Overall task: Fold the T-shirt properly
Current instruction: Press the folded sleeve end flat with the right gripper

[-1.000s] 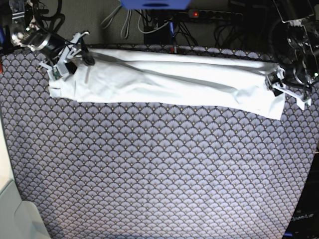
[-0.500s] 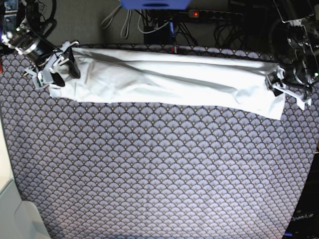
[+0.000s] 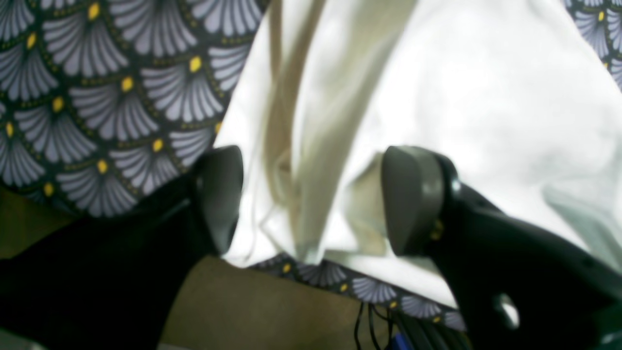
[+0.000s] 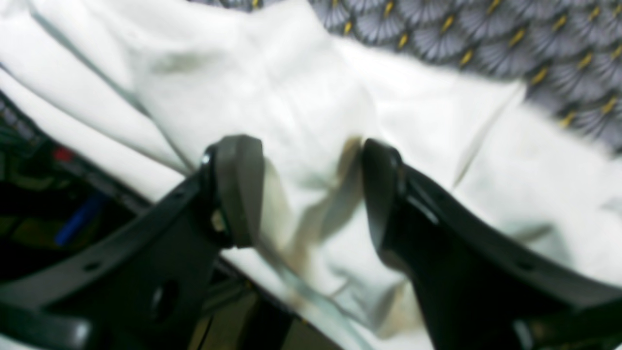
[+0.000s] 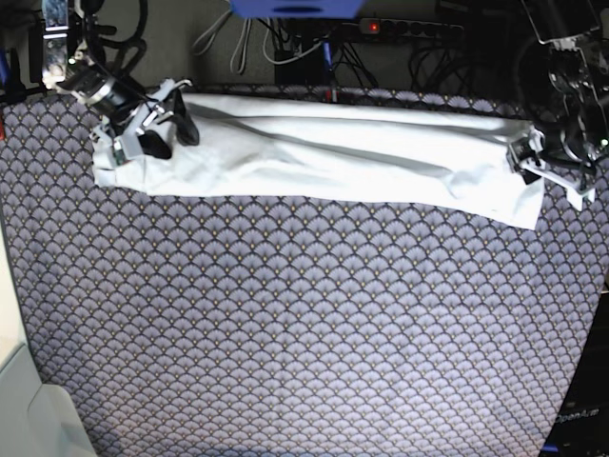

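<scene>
The white T-shirt [image 5: 333,152] lies as a long folded band across the far side of the table. At its right end my left gripper [image 5: 550,174] stands open, its jaws astride the bunched hem; in the left wrist view the cloth [image 3: 461,97] hangs loose between the fingers [image 3: 413,199]. My right gripper [image 5: 152,129] is over the shirt's left end, also open. In the right wrist view, rumpled cloth [image 4: 267,73] sits in the gap of the gripper [image 4: 311,192], with neither pad pressing it flat.
A fan-patterned tablecloth [image 5: 304,333] covers the table. Behind the far edge are a power strip [image 5: 409,29], cables and a blue object [image 5: 295,8]. A white surface [image 5: 29,409] shows at the lower left corner.
My right gripper swung out to the left past the shirt's end, then came back right over the cloth. The shirt and the left gripper have stayed where they were.
</scene>
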